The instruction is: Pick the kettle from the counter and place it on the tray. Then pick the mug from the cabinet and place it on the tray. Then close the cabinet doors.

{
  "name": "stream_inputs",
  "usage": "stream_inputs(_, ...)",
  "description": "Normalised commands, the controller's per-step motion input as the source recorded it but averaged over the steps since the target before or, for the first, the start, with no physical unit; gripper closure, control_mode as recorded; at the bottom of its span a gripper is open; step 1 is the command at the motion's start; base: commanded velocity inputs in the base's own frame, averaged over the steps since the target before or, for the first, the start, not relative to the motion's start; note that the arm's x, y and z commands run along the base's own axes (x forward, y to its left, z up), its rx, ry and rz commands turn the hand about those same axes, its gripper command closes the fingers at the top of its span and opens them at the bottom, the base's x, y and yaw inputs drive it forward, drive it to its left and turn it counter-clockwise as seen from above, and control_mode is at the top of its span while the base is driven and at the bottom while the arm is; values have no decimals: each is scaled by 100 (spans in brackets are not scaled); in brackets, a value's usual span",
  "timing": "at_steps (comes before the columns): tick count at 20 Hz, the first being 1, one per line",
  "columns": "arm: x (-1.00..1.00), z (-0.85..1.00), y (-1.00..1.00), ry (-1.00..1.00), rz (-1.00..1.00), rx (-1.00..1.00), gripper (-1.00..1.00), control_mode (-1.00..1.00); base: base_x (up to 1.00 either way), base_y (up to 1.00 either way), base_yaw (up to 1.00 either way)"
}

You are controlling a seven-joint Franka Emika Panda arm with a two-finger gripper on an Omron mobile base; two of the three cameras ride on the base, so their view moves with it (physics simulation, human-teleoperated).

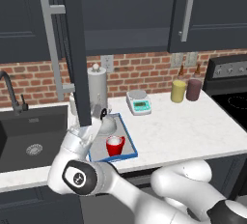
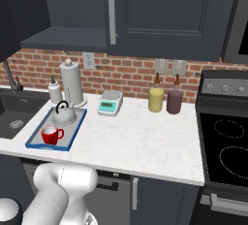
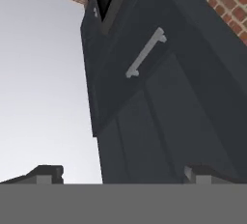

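Observation:
On the white counter (image 2: 145, 136), the blue-rimmed tray (image 2: 34, 143) holds the silver kettle (image 2: 64, 114) at its far end and the red mug (image 2: 52, 135) at its near end. The left base view shows the mug (image 1: 115, 146) on the tray (image 1: 130, 143). A cabinet door (image 1: 76, 49) stands swung out over the tray's left side, edge-on, with its bar handle (image 1: 50, 44) facing left. My gripper (image 1: 99, 111) sits just below that door's lower edge, open and empty. In the hand view the open gripper (image 3: 125, 174) looks up at a dark door with a grey handle (image 3: 144, 54).
A tall grey cylinder (image 2: 70, 83) and a small white bottle (image 2: 54, 90) stand behind the tray. A white scale (image 2: 109, 103) and yellow (image 2: 155, 99) and maroon (image 2: 174, 101) canisters sit further right. The sink (image 1: 29, 141) is left, the stove (image 2: 225, 146) right.

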Motion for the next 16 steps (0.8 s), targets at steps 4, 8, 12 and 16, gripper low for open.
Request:
stream_inputs(4,0,-23,19,1,15,-3,-100,-100,0,0,0)
stream_inputs(8,1,-25,12,0,16,-1,-100,-100,0,0,0)
stream_inputs(12,1,-15,18,0,15,0,-100,-100,0,0,0)
stream_inputs(16,0,-10,26,1,15,-1,-100,-100,0,0,0)
